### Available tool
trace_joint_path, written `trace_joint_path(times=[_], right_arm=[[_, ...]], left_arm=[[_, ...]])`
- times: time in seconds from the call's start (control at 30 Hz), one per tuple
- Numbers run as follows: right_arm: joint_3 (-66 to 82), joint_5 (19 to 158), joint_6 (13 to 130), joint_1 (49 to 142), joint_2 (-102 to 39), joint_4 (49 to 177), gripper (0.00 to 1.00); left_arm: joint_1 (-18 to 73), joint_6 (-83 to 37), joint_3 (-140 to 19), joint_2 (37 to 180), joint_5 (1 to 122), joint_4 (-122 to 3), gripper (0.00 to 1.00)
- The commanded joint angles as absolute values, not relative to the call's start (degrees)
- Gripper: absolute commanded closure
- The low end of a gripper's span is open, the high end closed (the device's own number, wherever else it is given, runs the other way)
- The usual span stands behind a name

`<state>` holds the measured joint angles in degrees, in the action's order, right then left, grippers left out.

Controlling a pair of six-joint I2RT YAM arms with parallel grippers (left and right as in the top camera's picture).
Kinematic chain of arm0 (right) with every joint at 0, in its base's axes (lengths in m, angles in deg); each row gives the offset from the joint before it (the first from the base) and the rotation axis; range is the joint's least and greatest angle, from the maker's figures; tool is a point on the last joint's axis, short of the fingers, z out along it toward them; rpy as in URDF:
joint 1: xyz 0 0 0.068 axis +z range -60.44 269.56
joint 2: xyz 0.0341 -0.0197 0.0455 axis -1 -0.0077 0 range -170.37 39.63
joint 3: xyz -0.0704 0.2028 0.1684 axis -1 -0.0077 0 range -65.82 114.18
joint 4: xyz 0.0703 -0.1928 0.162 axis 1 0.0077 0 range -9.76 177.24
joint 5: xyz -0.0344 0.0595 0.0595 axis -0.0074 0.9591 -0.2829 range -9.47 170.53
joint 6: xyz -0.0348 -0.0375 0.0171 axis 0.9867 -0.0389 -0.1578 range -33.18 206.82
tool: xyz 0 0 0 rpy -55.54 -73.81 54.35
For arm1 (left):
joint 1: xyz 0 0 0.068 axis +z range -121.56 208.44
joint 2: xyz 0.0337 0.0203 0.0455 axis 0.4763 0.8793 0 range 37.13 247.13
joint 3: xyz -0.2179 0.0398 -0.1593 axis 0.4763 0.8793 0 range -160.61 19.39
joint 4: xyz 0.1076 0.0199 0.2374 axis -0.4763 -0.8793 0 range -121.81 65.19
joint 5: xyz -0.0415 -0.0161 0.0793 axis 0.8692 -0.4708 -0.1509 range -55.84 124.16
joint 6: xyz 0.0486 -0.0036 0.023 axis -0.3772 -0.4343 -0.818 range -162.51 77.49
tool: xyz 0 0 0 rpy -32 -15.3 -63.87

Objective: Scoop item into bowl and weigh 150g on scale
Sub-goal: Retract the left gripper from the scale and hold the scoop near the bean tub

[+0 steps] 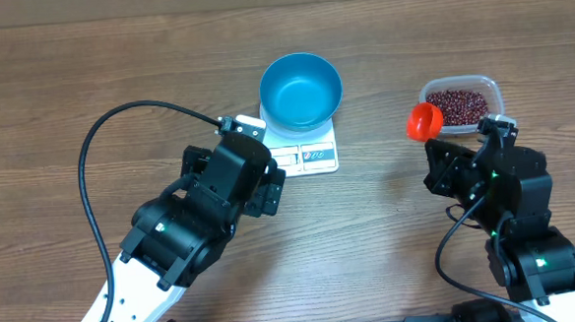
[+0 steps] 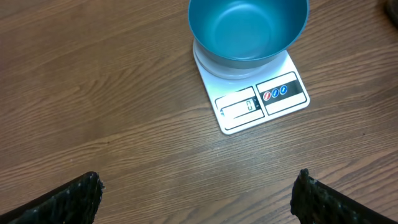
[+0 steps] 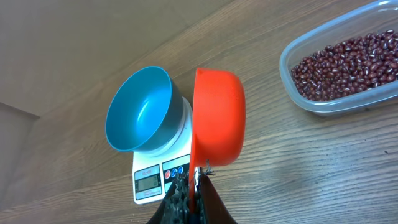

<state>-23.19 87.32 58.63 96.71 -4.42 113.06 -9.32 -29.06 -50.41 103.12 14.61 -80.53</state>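
Hovering left pincer [image 2: 196, 186]: spread wide with nothing between its fingers. It hung over bare worktop [image 2: 93, 93] just in front of the scale's display edge, likely parked there to leave the bowl free for the other arm.
Scale [image 1: 307, 156]: lay flat near the middle of the worktop. Its display and buttons faced the robot, probably so the reading could be watched while filling.
Bowl [image 1: 300, 88]: blue, upright and seated squarely on the scale's platter. It covered most of the platter but left the display clear. No beans showed inside, so by my judgement the weighing had not begun.
Scoop [image 1: 424, 121]: orange and round, held above the worktop between the bowl and the tub, just beside the tub's left rim. The right wrist view caught it edge-on, and no beans were visible in it.
Right pincer [image 3: 194, 183]: pressed together on the scoop's handle end, a low grip that kept the cup well out in front for dipping.
Tub [image 1: 494, 89]: clear plastic, at the far right, well apart from the scale and within the right arm's reach.
Beans [image 1: 456, 106]: all lay in the tub as a loose dark red layer.
Next move, as a guess: the scoop would need to dip right into the tub before any trip to the bowl.
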Motion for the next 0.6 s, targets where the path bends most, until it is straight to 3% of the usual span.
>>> trace_joint_path(times=[0.0,0.37,0.57], right_arm=[[-22.58,86.57,59.26,96.52,-4.27,113.02,0.96],[-22.58,86.6,59.26,96.52,-4.27,113.78,0.96],[-22.58,86.6,59.26,96.52,-4.27,113.74,0.96]], left_arm=[[-9.07,-29.84,-50.85,102.75,13.67,-80.53,0.0],[-9.03,-32.18,-50.87,102.99,15.75,-80.23,0.0],[-2.36,-50.37,-53.47,102.99,39.01,-80.31,0.0]])
